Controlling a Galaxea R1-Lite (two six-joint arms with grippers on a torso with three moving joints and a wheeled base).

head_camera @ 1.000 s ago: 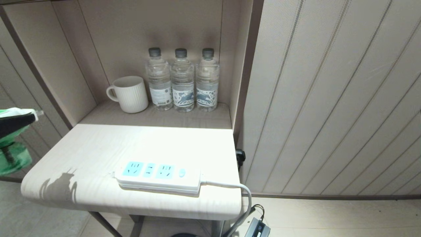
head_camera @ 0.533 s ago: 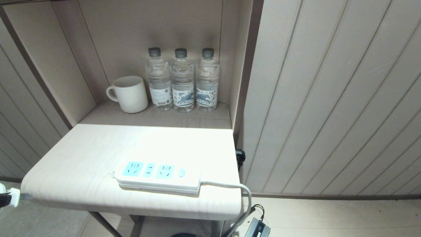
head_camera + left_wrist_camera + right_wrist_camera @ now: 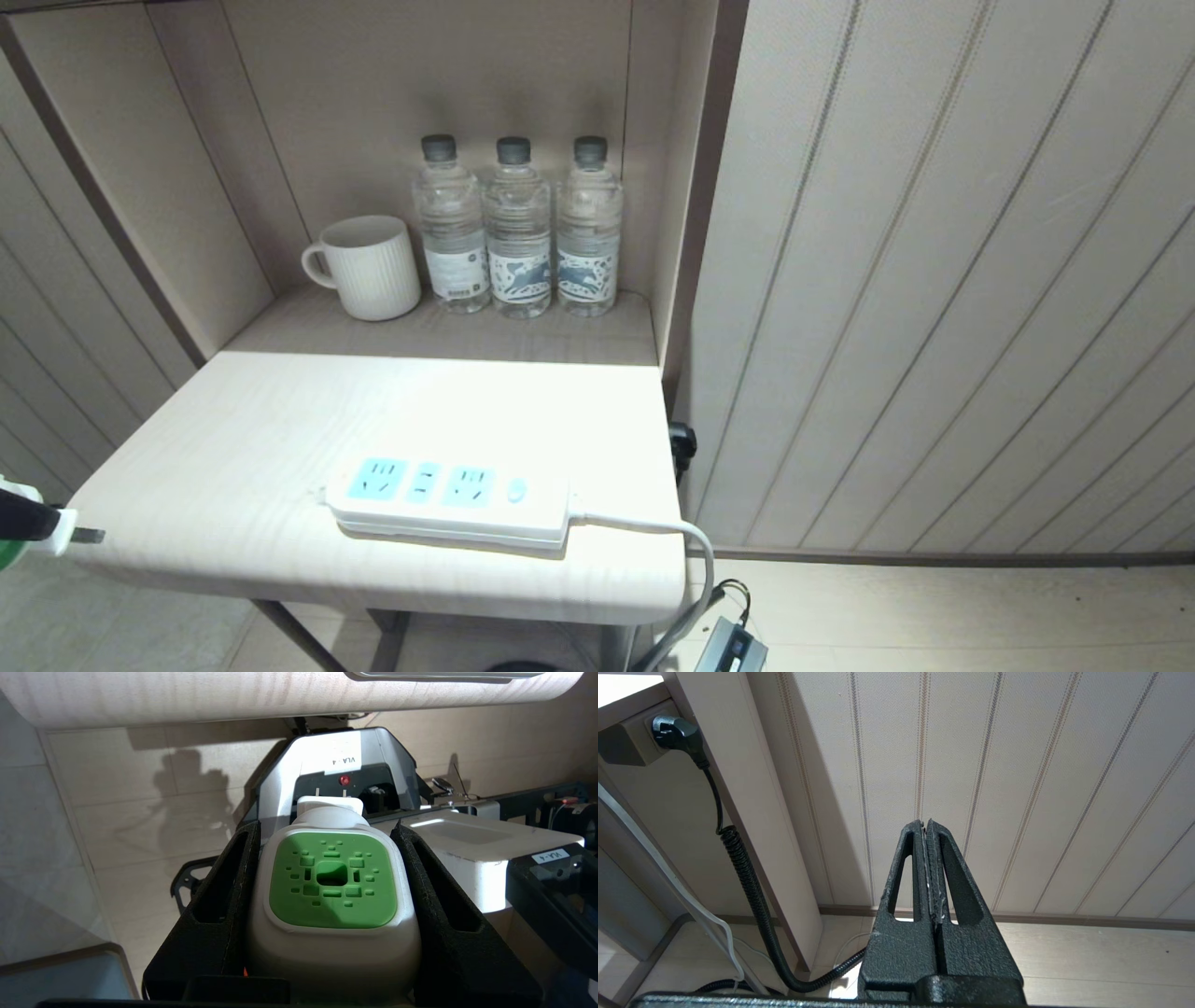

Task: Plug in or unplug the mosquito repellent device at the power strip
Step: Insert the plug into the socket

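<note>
bottles [image 3: 515, 229]: 3 | mug [image 3: 366, 267]: 1 | power strip [image 3: 450, 501]: 1, sockets: 3

The left claw [image 3: 23, 523], gripping the mosquito repellent device [image 3: 58, 535], is dropping from beside the desk [image 3: 280, 420] toward its front left corner, its prongs now turning toward the desk edge.

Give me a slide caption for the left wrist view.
Left gripper clamps the mosquito repellent device, prongs pointing away, just below the table's edge.
</note>
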